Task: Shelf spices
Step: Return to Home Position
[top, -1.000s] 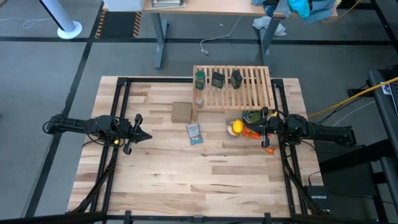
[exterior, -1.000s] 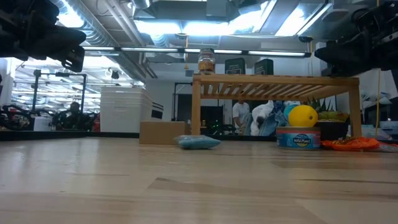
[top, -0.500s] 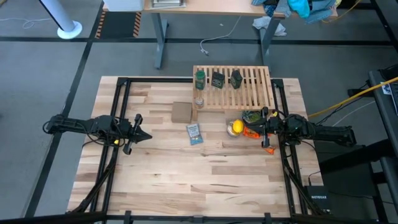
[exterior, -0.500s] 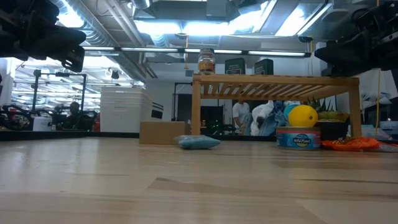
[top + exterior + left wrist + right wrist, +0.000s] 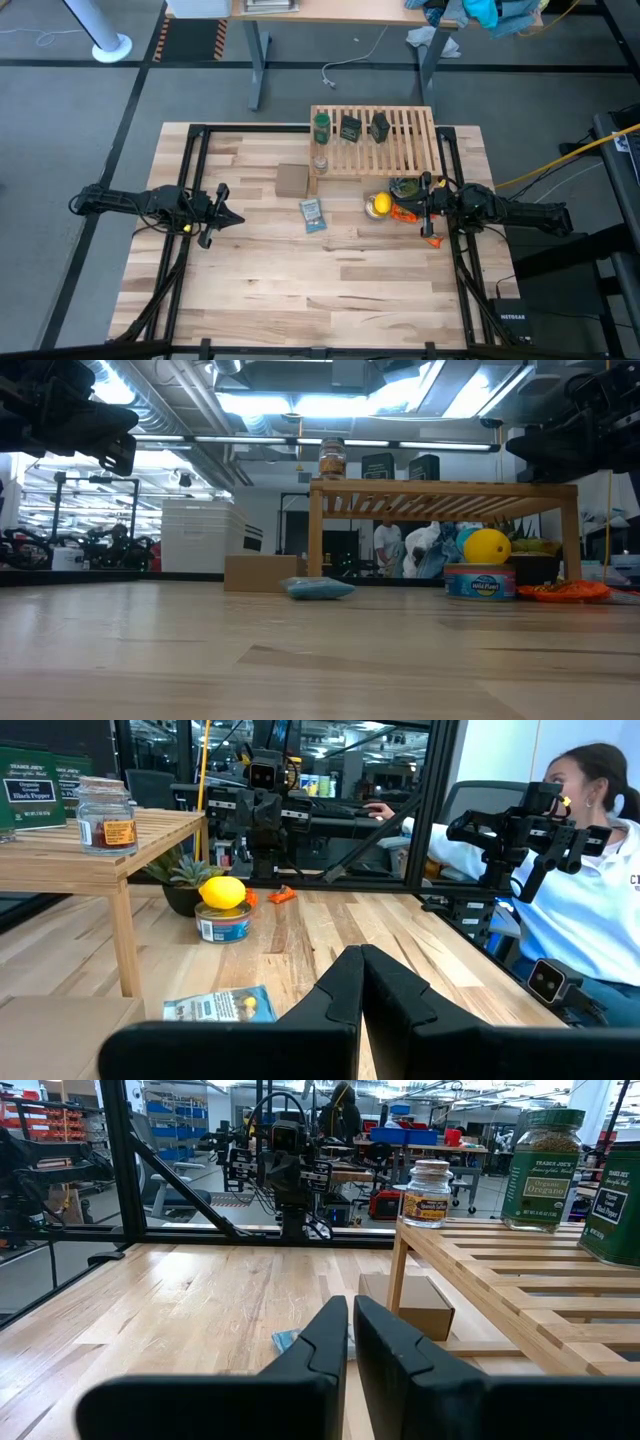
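The left gripper (image 5: 361, 970) by the worktop's left edge and the right gripper (image 5: 351, 1316) by its right edge both have fingers pressed together, empty. The shelf (image 5: 404, 152) stands at the far edge, carrying the green bottle (image 5: 321, 127), glass jar (image 5: 320, 160) and two tins (image 5: 350, 128).

Shelf (image 5: 410, 142) pale slatted wood; table (image 5: 300, 290) smooth wood; jar (image 5: 432, 1190) clear glass.

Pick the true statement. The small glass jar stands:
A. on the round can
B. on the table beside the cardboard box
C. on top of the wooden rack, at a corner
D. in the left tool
C: in the low view the glass jar stands on top of the wooden rack, right above a corner leg.
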